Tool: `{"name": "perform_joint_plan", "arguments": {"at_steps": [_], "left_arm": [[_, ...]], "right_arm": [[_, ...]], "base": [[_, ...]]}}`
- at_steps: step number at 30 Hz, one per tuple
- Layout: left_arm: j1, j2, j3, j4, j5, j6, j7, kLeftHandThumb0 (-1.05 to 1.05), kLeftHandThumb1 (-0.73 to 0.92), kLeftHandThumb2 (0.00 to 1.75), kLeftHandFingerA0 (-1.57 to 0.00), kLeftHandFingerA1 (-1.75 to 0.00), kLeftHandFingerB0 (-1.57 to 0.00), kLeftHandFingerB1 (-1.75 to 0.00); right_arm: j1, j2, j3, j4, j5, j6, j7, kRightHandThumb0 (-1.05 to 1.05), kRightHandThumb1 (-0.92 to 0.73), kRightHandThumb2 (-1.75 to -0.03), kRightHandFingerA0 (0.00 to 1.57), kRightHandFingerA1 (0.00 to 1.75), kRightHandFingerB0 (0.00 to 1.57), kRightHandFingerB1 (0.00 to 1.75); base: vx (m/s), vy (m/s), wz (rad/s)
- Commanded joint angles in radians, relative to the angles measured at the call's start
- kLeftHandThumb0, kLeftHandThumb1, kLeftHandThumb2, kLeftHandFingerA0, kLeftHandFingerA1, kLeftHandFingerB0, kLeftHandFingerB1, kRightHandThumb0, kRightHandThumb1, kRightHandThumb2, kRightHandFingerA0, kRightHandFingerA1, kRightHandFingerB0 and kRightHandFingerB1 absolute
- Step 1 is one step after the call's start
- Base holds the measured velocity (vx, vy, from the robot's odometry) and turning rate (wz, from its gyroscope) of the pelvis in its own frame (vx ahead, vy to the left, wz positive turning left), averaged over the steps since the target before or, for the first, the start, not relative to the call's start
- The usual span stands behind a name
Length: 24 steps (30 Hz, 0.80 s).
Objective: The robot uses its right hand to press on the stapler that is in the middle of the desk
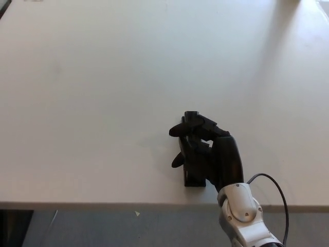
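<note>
White desk (103, 92) fills nearly the whole view, smooth and bare, with soft shadow bands crossing its far right corner. Below the desk's near edge runs a strip of grey floor (128, 226). The black stapler (193, 172) sits close to that near edge, a little right of the desk's middle, pointing away from the robot. The right hand (205, 141) lies on top of the stapler, fingers curled down over it and touching. Its silver wrist (240, 208) hangs past the desk edge. Wide open desk lies left of and beyond the stapler.
</note>
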<state>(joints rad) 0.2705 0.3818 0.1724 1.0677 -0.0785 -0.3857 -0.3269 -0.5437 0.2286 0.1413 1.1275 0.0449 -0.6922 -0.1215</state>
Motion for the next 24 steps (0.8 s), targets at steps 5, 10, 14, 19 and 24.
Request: {"name": "perform_joint_plan", "arguments": {"at_steps": [5,10,14,19,24], "left_arm": [[-0.188,0.023,-0.012,-0.019,0.034,-0.041,0.044,-0.20,0.86,1.27,-0.02,-0.49,-0.02,-0.48],[-0.232,0.011,0.002,-0.045,0.012,-0.020,0.045,-0.18,0.88,1.27,-0.02,-0.49,-0.01,-0.48],[-0.270,0.013,0.003,-0.029,0.012,0.005,0.052,-0.18,0.88,1.27,-0.02,-0.49,-0.02,-0.49],[-0.291,0.010,0.017,-0.020,-0.002,0.025,0.059,-0.19,0.87,1.26,-0.02,-0.49,-0.01,-0.48],[-0.307,0.020,0.027,-0.007,-0.008,0.028,0.052,-0.19,0.87,1.26,-0.02,-0.49,-0.01,-0.48]], "right_arm": [[-0.103,0.004,-0.069,-0.011,0.024,0.269,0.011,-0.16,-0.79,-0.67,1.22,1.13,0.78,1.12],[-0.185,-0.066,-0.114,-0.237,0.067,0.257,0.076,-0.23,-0.84,-0.69,1.22,1.22,0.74,1.11],[-0.192,-0.116,-0.140,-0.396,0.086,0.322,0.100,-0.20,-0.83,-0.64,1.23,1.23,0.74,1.12],[-0.179,-0.217,-0.207,-0.561,0.145,0.386,0.155,-0.15,-0.83,-0.69,1.21,1.23,0.73,1.14],[-0.114,-0.395,-0.321,-0.710,0.205,0.486,0.205,-0.12,-0.74,-0.86,1.20,1.27,0.79,1.11]], "base": [[0.00,0.000,0.00],[0.00,0.000,0.00],[0.00,0.000,0.00],[0.00,0.000,0.00],[0.00,0.000,0.00]]}}
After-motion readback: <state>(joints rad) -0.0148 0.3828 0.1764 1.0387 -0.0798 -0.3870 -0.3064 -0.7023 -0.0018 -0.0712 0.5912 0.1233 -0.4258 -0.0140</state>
